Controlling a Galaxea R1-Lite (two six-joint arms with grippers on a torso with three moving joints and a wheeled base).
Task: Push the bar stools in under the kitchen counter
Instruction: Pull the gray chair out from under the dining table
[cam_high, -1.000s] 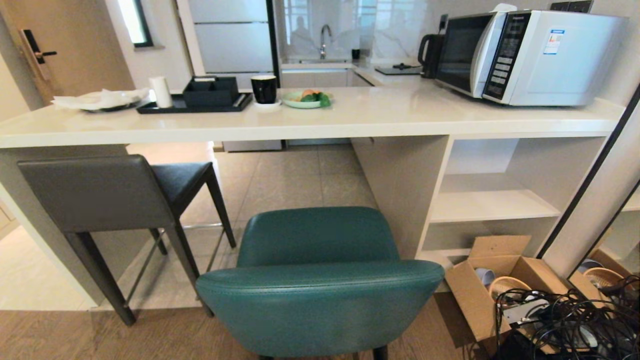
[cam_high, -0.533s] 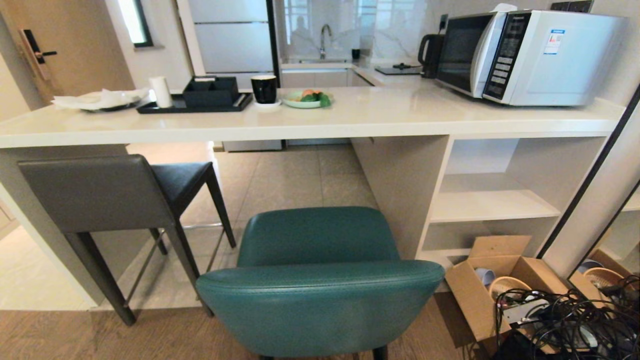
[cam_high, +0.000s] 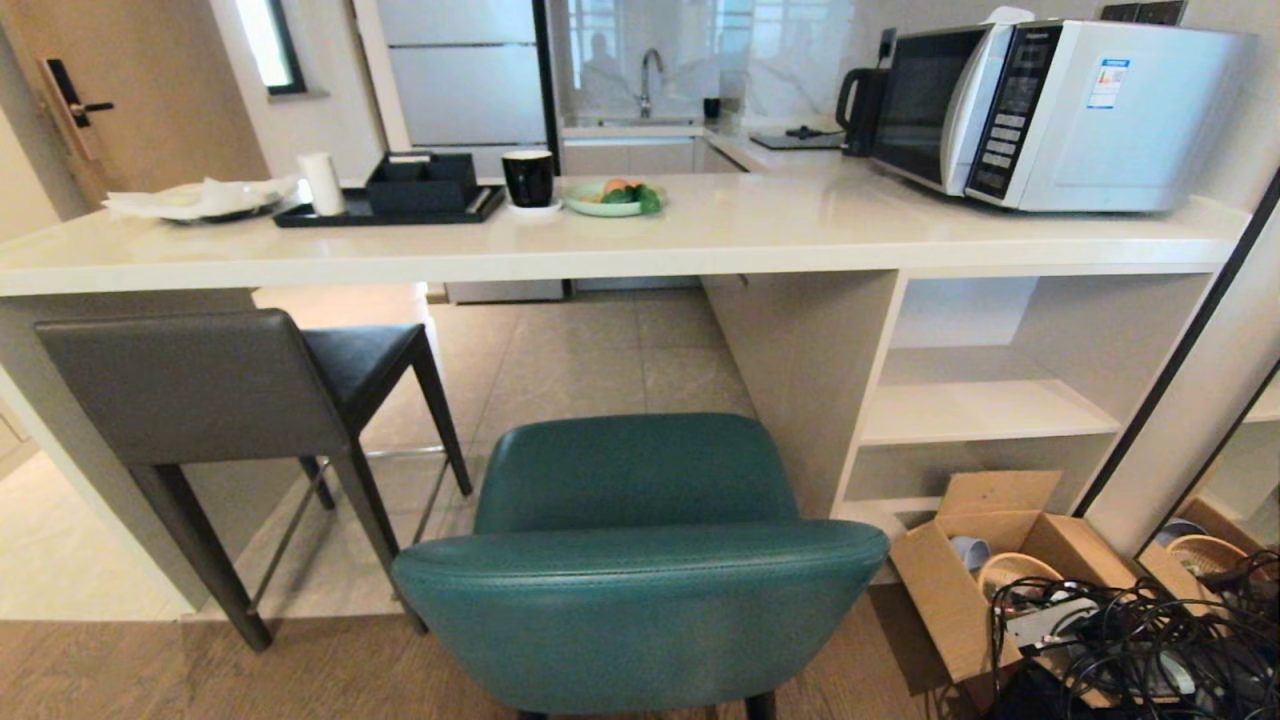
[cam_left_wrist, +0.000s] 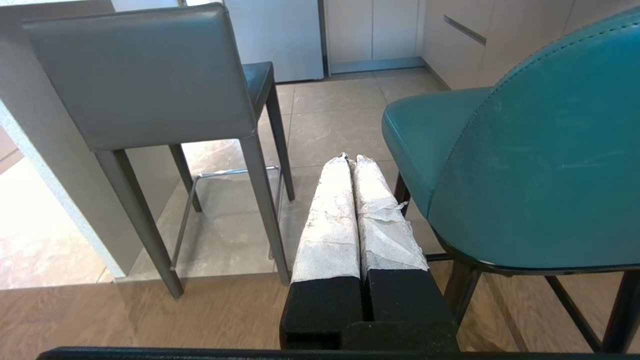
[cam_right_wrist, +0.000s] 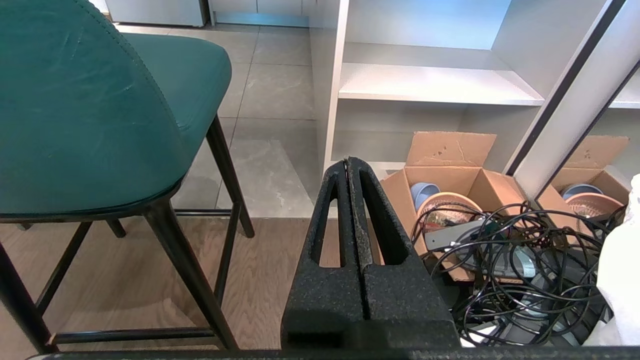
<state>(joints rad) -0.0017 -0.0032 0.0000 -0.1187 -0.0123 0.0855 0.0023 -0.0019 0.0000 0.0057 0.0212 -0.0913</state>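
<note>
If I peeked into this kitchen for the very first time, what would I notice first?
Probably the big teal stool right up front, standing out from the white counter instead of tucked under it. Next, the grey stool on the left, closer in by the counter's edge. Then the large white microwave on the counter's right end, and the messy black cables beside a cardboard box on the floor below.

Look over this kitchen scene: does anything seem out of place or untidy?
Yes. The teal stool stands well back from the kitchen counter, while the grey stool sits partly under it. On the floor beside the shelves, an open cardboard box and tangled black cables look dumped.
</note>
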